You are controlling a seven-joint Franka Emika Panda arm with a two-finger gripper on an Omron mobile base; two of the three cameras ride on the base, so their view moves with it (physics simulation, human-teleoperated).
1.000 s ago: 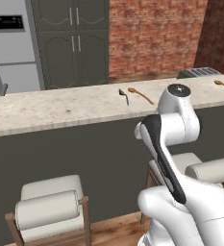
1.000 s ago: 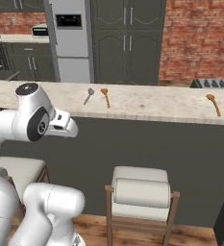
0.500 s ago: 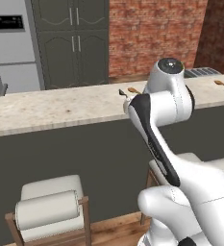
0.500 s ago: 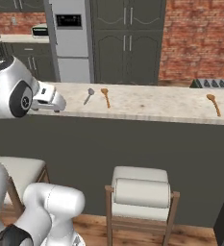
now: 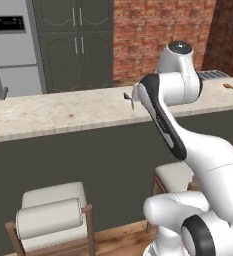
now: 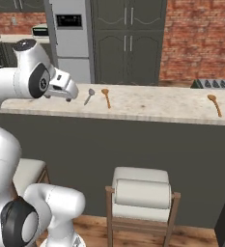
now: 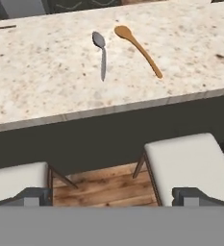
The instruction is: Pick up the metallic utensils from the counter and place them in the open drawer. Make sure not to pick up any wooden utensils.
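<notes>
- Gripper spread wide, holding nothing, fingertips far apart at the bottom of the hand view, hovering over the stools on the near side of the counter.
- Same gripper seen in the right base view at the near counter edge, just left of the metal spoon.
- Metal spoon lying flat on the counter, round head toward the far side, handle toward the near edge.
- Wooden spoon just beside it on the right, not touching, angled away at the handle.
- Second wooden spoon well apart, farther right on the counter.
- Open drawer: cannot tell where.
</notes>
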